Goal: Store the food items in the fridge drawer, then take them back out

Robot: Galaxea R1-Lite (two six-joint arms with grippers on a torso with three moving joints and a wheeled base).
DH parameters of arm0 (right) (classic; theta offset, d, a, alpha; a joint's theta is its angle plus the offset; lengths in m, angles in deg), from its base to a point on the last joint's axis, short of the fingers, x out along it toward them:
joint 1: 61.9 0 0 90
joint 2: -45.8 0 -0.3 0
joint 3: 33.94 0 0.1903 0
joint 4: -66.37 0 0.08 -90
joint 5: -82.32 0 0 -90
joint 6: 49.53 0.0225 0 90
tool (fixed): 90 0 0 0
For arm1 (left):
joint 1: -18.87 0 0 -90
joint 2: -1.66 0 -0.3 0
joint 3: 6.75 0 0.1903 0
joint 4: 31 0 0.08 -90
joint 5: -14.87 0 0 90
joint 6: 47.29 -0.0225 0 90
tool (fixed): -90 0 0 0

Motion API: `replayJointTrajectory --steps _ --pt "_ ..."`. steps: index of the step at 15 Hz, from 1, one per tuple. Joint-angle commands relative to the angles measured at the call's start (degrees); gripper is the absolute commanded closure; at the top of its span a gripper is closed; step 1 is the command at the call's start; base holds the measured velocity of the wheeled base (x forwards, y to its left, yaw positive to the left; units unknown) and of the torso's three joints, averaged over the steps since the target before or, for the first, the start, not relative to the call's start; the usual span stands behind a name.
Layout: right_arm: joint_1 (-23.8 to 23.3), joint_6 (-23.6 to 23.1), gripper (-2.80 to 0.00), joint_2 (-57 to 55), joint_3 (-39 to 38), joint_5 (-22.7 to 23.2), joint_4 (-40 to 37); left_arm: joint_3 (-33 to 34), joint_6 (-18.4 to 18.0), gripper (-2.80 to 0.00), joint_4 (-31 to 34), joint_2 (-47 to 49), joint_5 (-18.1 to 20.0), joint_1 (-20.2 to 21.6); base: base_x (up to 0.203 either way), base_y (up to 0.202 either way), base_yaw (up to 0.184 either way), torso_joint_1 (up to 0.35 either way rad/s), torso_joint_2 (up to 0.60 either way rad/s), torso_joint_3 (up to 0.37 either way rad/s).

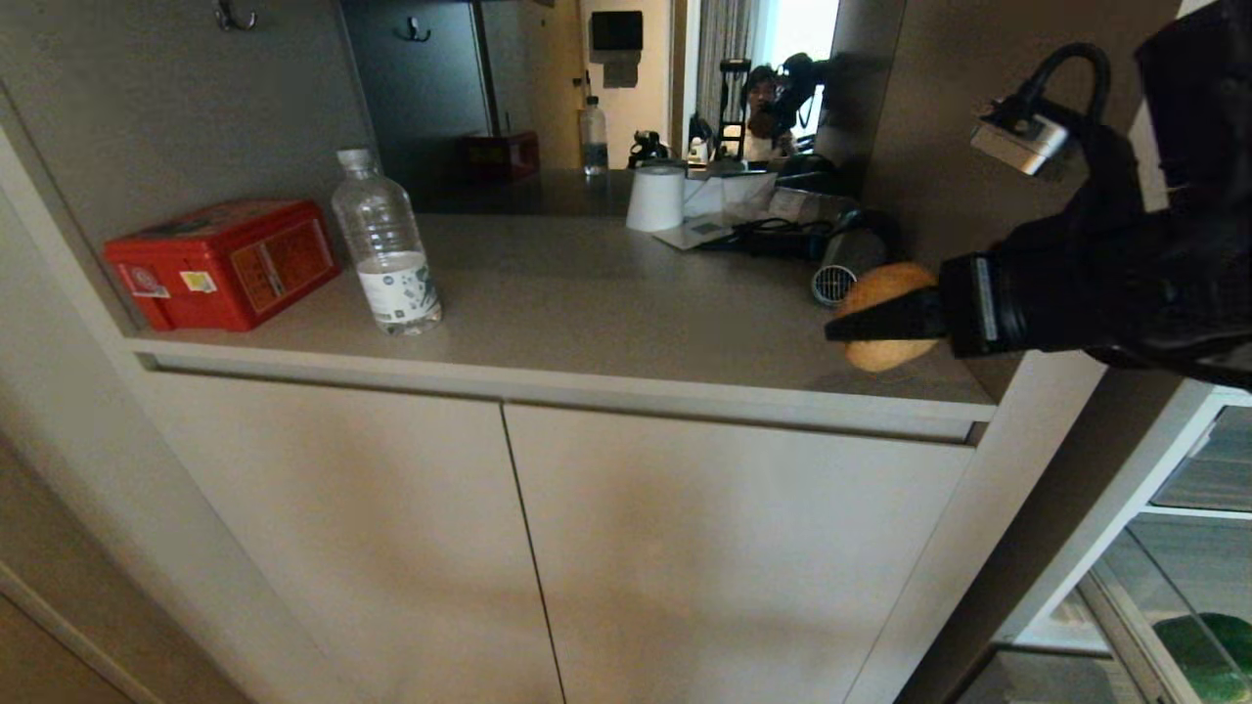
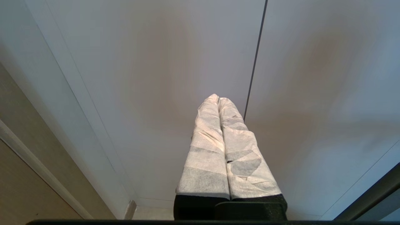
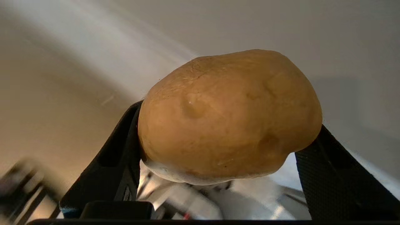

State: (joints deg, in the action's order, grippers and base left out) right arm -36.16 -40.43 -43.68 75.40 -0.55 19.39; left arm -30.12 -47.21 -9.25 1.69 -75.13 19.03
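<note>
The right gripper (image 1: 885, 328) clamps the potato (image 1: 885, 315) between its black fingers (image 3: 112, 162), carrying it level over the right end of the counter (image 1: 606, 303), just beside the hair dryer (image 1: 846, 264). The pepper (image 1: 1208, 650) lies low at right in the fridge drawer (image 1: 1125, 606), apparently awaiting retrieval. The left gripper (image 2: 218, 100), its wrapped fingers pressed together and empty, hangs parked facing the cabinet doors (image 2: 156, 78).
</note>
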Motion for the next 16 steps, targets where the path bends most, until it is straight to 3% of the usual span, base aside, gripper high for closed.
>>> replayJointTrajectory --steps 1,7,16 --pt "1.20 0.72 0.00 -7.05 0.81 -8.64 4.52 0.62 0.01 0.00 -0.05 -0.02 0.00 0.02 0.000 0.000 0.000 0.000 0.00 0.000" --pt "3.86 1.37 0.00 -19.27 1.92 -25.07 24.70 0.62 0.01 0.00 -0.05 0.06 0.00 0.02 0.000 0.000 0.000 0.000 0.00 0.000" --pt "2.47 2.66 0.00 -25.43 3.85 -27.73 32.48 0.62 0.01 0.00 -0.05 0.06 0.00 0.02 0.000 0.000 0.000 0.000 0.00 0.000"
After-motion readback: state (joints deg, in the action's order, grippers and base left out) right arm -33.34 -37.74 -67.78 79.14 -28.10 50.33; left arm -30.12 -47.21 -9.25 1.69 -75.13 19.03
